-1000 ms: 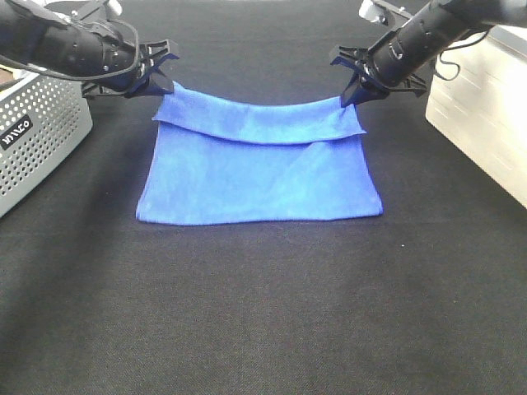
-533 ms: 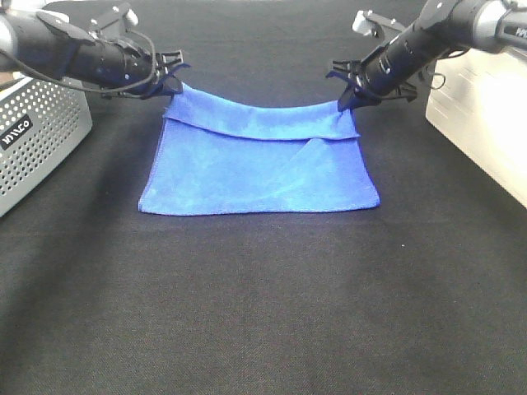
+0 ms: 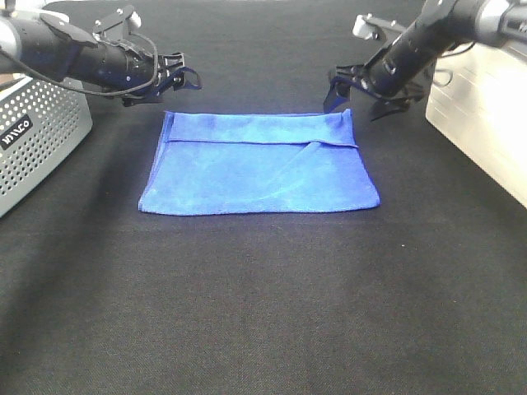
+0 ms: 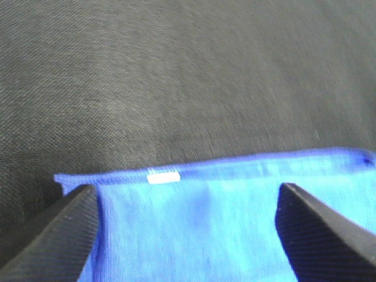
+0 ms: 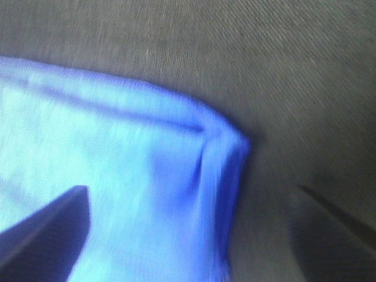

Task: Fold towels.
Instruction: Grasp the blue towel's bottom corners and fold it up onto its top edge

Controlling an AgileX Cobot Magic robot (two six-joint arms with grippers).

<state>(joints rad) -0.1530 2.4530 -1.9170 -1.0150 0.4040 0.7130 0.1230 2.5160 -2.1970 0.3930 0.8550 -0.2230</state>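
- Exterior high view: the towel point(image 3: 259, 164) is being shown lying flat on the black table point(image 3: 263, 313), folded, with a narrow folded band along its far edge and a slanting crease beneath that band.
- The left gripper point(image 3: 183, 78) is being held just beyond the towel's far left corner, and the right gripper point(image 3: 350, 95) just beyond the far right corner. Both pairs of jaws are being held apart, and nothing is being gripped.
- A grey perforated basket point(image 3: 37, 140) is being shown at the left edge and a white box point(image 3: 482, 123) at the right edge, both well apart from the towel.
- Left wrist view: the left gripper's fingers are out of view. The towel point(image 4: 235, 229) is being shown flat below them, unclamped, with a small white tag point(image 4: 163, 177) on its hem. Bare table point(image 4: 176, 76) is being shown beyond the hem.
- Right wrist view (blurred): the right gripper's fingers are out of view. A folded corner of the towel point(image 5: 117, 176) is being shown below them, held by neither.
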